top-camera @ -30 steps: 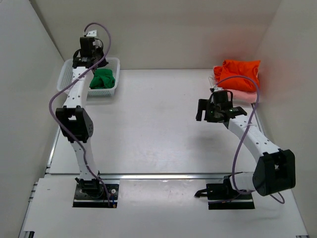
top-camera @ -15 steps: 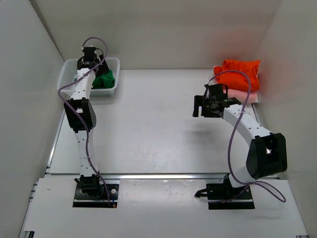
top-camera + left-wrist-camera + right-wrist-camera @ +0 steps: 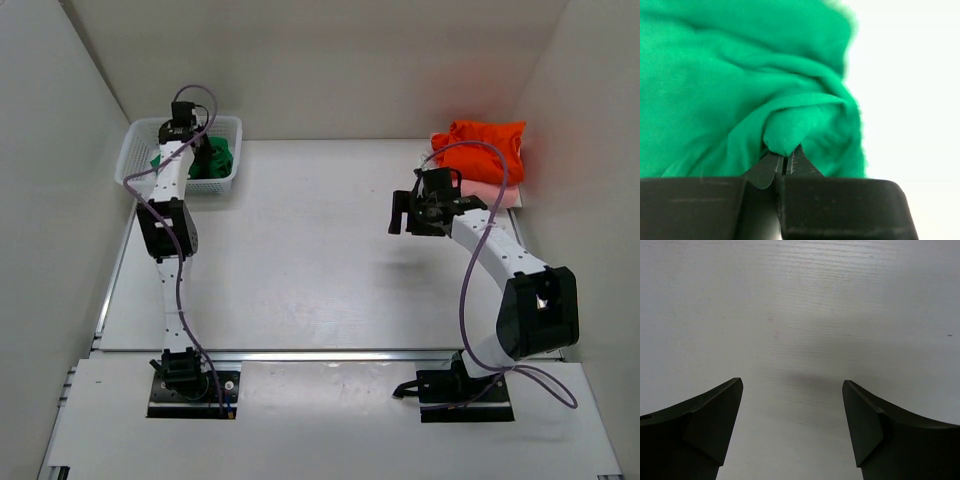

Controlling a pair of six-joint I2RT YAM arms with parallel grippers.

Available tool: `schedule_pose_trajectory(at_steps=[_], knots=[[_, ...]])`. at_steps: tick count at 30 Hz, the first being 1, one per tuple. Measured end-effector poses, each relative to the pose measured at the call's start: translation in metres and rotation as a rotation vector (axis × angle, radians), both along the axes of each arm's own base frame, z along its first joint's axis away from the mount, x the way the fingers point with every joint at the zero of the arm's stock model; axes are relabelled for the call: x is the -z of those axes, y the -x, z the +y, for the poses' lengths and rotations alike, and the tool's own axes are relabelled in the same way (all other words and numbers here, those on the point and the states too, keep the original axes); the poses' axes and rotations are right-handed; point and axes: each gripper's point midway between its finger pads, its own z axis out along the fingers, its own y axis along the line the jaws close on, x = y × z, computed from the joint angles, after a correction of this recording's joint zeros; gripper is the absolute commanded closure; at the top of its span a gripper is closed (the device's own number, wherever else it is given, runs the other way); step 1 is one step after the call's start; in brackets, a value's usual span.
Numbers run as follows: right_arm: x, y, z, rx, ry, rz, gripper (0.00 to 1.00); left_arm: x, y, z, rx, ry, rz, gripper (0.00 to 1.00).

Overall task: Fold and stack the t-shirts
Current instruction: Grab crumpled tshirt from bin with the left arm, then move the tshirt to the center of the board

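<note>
Left fingers (image 3: 782, 164) pinch a fold of bunched green t-shirt (image 3: 715, 75); right fingers (image 3: 403, 213) spread, empty.

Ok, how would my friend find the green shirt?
In the far left corner of the table sits a white basket. The green shirt is bunched inside it. It is the only green one; the orange shirt and pink shirt lie far right.
</note>
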Motion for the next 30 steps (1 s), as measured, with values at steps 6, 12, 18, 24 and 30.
schedule_pose_trajectory(at_steps=[6,12,18,24,30], knots=[[-0.004,0.007,0.021,-0.011,-0.039,-0.011,0.21,-0.145,0.039,-0.075,0.136,-0.121,-0.241,1.0],[-0.018,0.029,0.008,0.039,-0.084,-0.054,0.21,-0.386,0.203,-0.22,0.498,0.151,-0.777,1.0],[-0.039,0.039,-0.027,0.137,-0.116,-0.138,0.21,-0.454,0.302,-0.218,0.595,0.335,-1.016,1.0],[-0.044,0.045,-0.022,0.119,-0.14,-0.153,0.21,-0.278,0.239,-0.247,0.57,0.396,-0.63,0.66],[-0.016,0.056,0.013,0.012,-0.124,-0.064,0.22,-0.008,0.241,-0.213,0.35,0.466,0.007,0.49]])
